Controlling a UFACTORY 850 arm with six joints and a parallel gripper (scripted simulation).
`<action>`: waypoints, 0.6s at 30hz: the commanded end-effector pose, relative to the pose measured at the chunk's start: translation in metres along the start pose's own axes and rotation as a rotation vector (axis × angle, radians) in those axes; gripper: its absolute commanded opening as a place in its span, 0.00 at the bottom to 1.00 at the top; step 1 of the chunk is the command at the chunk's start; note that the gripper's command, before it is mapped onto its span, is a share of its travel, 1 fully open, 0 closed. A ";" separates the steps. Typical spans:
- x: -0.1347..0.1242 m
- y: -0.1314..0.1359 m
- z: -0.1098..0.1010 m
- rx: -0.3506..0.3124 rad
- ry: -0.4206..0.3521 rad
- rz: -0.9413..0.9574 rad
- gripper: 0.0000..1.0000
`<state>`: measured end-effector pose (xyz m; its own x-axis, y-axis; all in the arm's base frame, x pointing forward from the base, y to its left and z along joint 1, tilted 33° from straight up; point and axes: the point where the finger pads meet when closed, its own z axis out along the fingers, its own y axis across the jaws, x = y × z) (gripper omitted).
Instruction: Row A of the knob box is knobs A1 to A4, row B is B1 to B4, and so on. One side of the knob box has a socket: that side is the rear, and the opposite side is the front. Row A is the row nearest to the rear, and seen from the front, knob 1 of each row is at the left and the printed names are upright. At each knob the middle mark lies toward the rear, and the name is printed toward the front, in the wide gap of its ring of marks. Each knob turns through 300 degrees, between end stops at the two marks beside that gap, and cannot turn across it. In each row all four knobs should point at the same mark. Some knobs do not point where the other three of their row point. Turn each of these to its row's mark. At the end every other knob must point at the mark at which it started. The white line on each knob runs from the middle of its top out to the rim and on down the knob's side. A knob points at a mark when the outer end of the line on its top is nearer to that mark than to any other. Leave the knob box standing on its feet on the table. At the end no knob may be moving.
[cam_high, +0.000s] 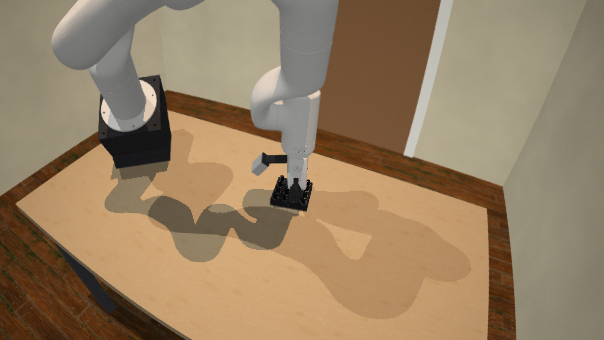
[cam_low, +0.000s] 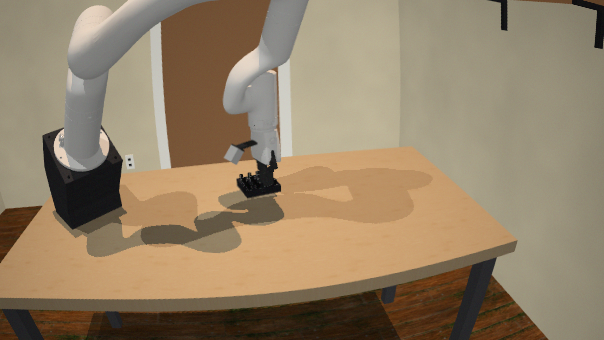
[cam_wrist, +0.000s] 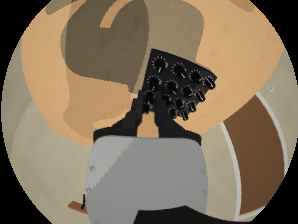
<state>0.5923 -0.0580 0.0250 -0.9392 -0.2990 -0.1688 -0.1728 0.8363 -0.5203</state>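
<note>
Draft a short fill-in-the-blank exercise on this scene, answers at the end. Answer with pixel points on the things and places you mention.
1. The knob box (cam_high: 290, 205) (cam_low: 260, 193) (cam_wrist: 169, 59) is ____ in colour.
2. In the exterior view, the arm's base block (cam_high: 137, 151) (cam_low: 90, 200) stands to the ____ of the knob box.
3. In the wrist view, the tool (cam_high: 295, 201) (cam_low: 267, 184) (cam_wrist: 149, 97) extends into the picture from its ____ edge.
4. The door (cam_high: 375, 75) (cam_low: 215, 75) (cam_wrist: 256, 150) is ____ in colour.

Missing words: black; left; bottom; brown.
</note>
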 end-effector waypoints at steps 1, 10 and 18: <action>-0.001 0.000 0.000 0.000 -0.001 0.000 0.19; -0.001 0.000 0.000 0.000 -0.001 0.000 0.19; -0.001 0.000 -0.006 0.000 -0.001 0.000 0.19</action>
<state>0.5913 -0.0566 0.0272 -0.9392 -0.2991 -0.1686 -0.1731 0.8365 -0.5199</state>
